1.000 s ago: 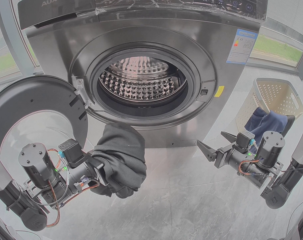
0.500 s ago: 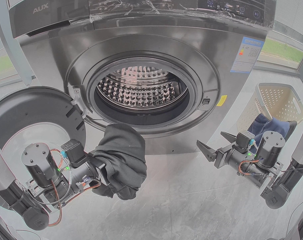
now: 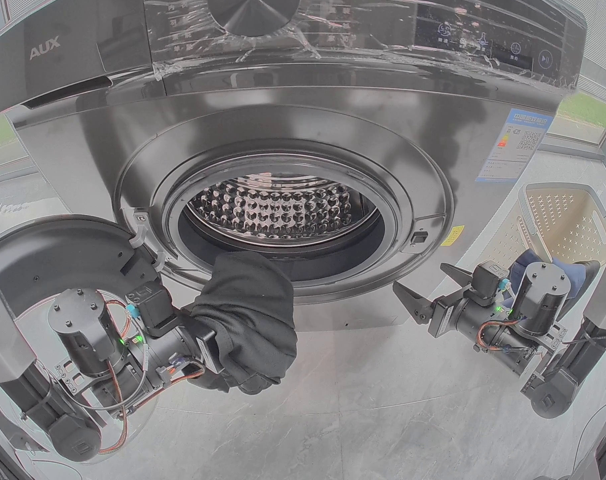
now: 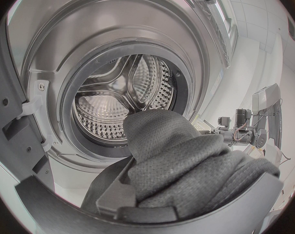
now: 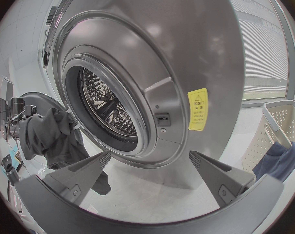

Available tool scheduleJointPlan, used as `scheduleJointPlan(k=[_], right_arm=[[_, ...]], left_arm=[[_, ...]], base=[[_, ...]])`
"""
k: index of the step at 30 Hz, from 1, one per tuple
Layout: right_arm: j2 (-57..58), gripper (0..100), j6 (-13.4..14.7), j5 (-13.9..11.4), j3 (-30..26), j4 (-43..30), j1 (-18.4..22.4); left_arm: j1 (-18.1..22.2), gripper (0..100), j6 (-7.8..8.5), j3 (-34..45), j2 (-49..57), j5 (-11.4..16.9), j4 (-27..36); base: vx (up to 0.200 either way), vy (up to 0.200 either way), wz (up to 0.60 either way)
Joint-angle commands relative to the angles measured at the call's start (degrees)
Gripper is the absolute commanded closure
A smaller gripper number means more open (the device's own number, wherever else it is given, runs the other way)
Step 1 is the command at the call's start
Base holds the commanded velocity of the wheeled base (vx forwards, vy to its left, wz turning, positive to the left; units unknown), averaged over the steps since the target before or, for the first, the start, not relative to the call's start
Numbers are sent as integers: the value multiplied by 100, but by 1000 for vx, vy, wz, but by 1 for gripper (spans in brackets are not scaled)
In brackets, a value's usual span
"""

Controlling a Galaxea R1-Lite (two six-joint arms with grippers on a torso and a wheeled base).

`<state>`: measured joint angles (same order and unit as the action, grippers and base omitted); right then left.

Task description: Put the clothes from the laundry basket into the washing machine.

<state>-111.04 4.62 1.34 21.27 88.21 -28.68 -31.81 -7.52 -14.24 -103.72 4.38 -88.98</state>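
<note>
The washing machine (image 3: 450,168) stands before me with its round door (image 3: 56,255) swung open at the left and the steel drum (image 3: 276,208) bare inside. My left gripper (image 3: 216,355) is shut on a black garment (image 3: 250,321), which is bunched over the fingers and hangs just in front of the opening's lower rim. In the left wrist view the black garment (image 4: 183,166) covers the lower part of the drum mouth (image 4: 121,108). My right gripper (image 3: 421,280) is open and holds nothing, low at the machine's right front. The laundry basket (image 3: 570,215) holds blue clothes (image 3: 573,271).
The open door takes up the space beside my left arm. The basket (image 5: 277,121) with the blue clothes (image 5: 280,160) leans beside the machine's right corner, behind my right arm. Grey floor (image 3: 383,401) lies open between the arms.
The whole head view has shifted: the machine now looks larger and nearer. The black garment, held the same way, now overlaps the opening's lower rim. The right gripper stays open.
</note>
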Motion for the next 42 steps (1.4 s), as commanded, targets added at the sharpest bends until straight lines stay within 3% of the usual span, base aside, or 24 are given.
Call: scheduleJointPlan(k=[1,12,15,18,24,26,28,42], right_arm=[[-5,0,4,-2,0,3,-6],[21,0,-5,-37,-159,3,-137],[65,0,-14,-64,-659,3,-700],[48,0,-5,-99,-818,3,-955],[4,0,4,-99,-1160,3,-1306],[4,0,4,-99,-1178,3,-1324],[4,0,4,-99,-1213,3,-1342],[-5,0,4,-99,-1222,3,-1412]], left_arm=[[-1,100,-4,0,-26,2,-14],[-27,100,31,-26,-122,2,-14],[-142,100,67,-281,-298,-42,-23],[-151,100,67,-413,-448,-51,-14],[-63,100,93,-1336,-1001,-130,3],[-27,100,155,-1529,-1116,-121,3],[16,100,357,-1986,-1397,-130,3],[183,100,357,-3902,-2794,-279,126]], base=[[0,0,0],[55,0,0],[0,0,0],[0,0,0],[0,0,0],[0,0,0],[0,0,0],[0,0,0]])
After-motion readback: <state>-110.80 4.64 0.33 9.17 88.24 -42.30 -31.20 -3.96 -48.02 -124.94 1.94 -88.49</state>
